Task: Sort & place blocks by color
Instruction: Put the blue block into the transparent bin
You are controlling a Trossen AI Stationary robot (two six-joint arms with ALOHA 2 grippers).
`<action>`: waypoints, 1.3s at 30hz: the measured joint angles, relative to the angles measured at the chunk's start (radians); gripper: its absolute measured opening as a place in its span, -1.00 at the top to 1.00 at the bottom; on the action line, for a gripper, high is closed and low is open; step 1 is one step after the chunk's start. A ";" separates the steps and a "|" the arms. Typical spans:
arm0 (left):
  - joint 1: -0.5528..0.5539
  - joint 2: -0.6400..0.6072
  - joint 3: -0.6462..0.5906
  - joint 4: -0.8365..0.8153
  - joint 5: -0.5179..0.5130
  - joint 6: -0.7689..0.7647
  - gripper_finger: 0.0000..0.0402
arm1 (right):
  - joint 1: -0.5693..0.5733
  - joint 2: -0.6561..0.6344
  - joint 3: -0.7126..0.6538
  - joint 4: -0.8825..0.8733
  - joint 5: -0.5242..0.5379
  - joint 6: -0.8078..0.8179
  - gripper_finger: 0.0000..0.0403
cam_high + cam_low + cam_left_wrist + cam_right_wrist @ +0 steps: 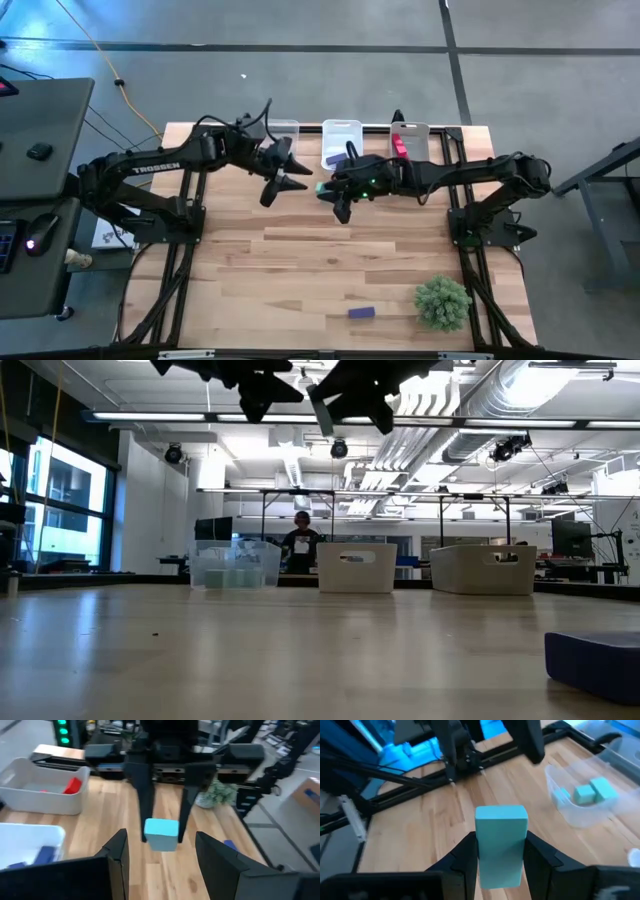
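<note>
You can read one word only: "TROSSEN" in white capitals along the left arm [150, 168] in the high view; nothing else here is legible to you.

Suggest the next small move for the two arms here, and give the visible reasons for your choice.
Probably the left gripper, open and facing the teal block, should close on it. The right gripper holds that block out between the arms, above the table. The bin with teal blocks is on the left arm's side, so a handover seems intended.
</note>
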 joint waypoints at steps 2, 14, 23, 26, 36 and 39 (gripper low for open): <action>-0.007 0.000 0.000 0.001 0.018 0.000 0.28 | 0.000 0.000 0.000 0.018 -0.027 -0.008 0.50; -0.039 0.000 0.000 0.001 0.005 -0.002 0.28 | 0.000 0.000 0.000 0.088 -0.067 -0.008 0.50; -0.039 0.000 0.000 0.033 -0.001 -0.030 0.28 | -0.004 0.000 0.000 0.141 -0.072 -0.001 0.50; -0.039 0.000 0.000 0.055 -0.001 -0.046 0.28 | -0.006 0.000 0.000 0.142 -0.060 0.002 0.50; -0.039 0.000 0.000 0.066 -0.013 -0.046 0.28 | -0.006 0.000 0.000 0.182 -0.030 0.038 0.50; -0.039 0.000 0.000 0.075 -0.047 -0.053 0.28 | -0.006 0.000 0.000 0.182 -0.030 0.046 0.50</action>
